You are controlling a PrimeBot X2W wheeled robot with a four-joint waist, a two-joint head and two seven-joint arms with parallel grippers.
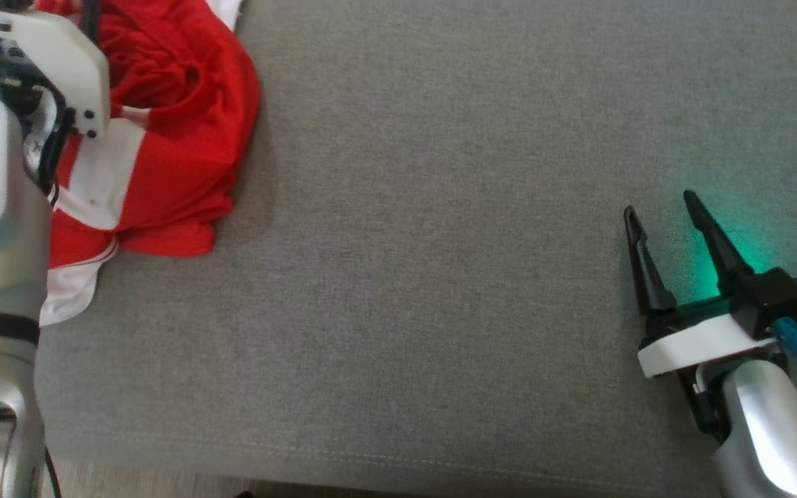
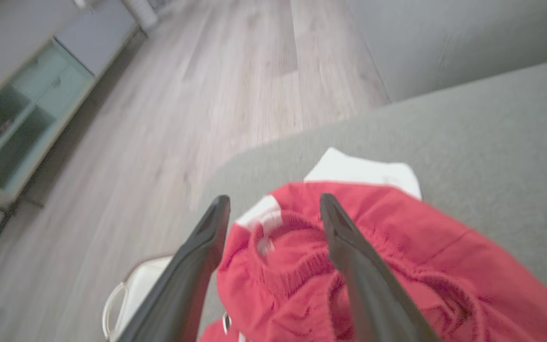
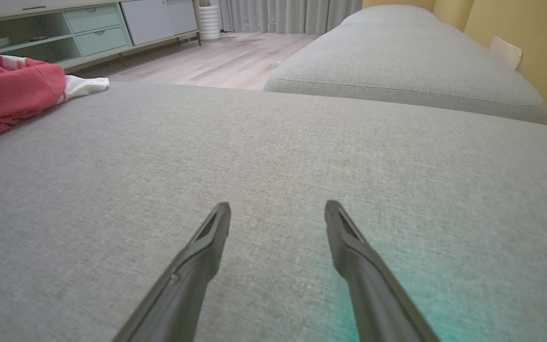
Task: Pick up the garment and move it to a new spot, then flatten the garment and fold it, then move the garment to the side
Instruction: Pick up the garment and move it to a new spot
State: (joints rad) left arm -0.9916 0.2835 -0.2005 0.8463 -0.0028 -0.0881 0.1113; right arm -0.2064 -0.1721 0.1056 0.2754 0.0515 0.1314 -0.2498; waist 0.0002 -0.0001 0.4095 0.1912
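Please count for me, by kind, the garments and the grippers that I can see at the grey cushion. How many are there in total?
Garments: 1, the red and white garment
Grippers: 2, the left gripper and the right gripper, both open
Total: 3

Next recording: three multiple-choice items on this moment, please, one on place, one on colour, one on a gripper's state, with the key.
1. In the head view, where on the grey sofa seat does the garment lie?
A. upper left
B. centre
C. lower right

2. What colours is the garment?
A. blue and white
B. red and white
C. all black

3. How is the right gripper?
A. shut on the garment
B. open over bare seat
C. shut, empty

Key: 1 A, it is bunched at that view's upper left; 2 B, red cloth with white panels; 3 B, its fingers stand apart over bare grey fabric.
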